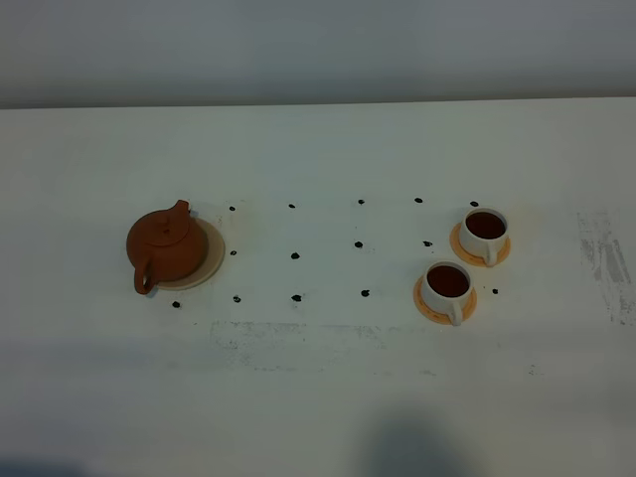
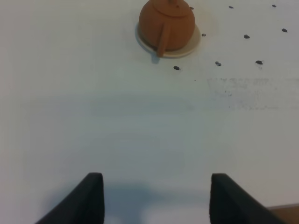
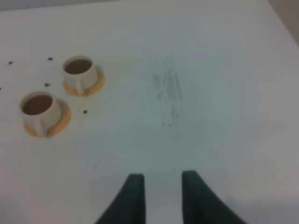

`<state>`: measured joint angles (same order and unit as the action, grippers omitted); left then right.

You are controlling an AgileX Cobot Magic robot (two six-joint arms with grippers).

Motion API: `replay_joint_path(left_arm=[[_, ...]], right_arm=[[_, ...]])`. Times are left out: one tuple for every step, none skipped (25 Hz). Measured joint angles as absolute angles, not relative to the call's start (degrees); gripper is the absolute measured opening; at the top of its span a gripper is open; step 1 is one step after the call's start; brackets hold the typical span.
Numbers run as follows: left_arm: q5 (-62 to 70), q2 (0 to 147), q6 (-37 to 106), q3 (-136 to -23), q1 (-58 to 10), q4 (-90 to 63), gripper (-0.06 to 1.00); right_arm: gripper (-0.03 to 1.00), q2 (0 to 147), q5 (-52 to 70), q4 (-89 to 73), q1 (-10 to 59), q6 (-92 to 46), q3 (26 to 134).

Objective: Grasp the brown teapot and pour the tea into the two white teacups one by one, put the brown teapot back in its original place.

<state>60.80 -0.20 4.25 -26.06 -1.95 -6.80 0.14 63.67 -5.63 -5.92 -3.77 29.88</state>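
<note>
Well apart from the open left jaws, brown teapot (image 2: 167, 22) on coaster (image 2: 187, 47).

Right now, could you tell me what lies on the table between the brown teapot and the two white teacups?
In the exterior high view, only bare white table with small black dot marks separates the brown teapot from the two white teacups.
</note>
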Motion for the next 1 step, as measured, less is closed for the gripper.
replay_joint_path(left_arm=[[60.8,-0.2,4.2,-26.1,-1.9,-6.8,0.48]], right_arm=[[0.22,0.1,63.7,-5.6,-5.9,-3.8,29.9]])
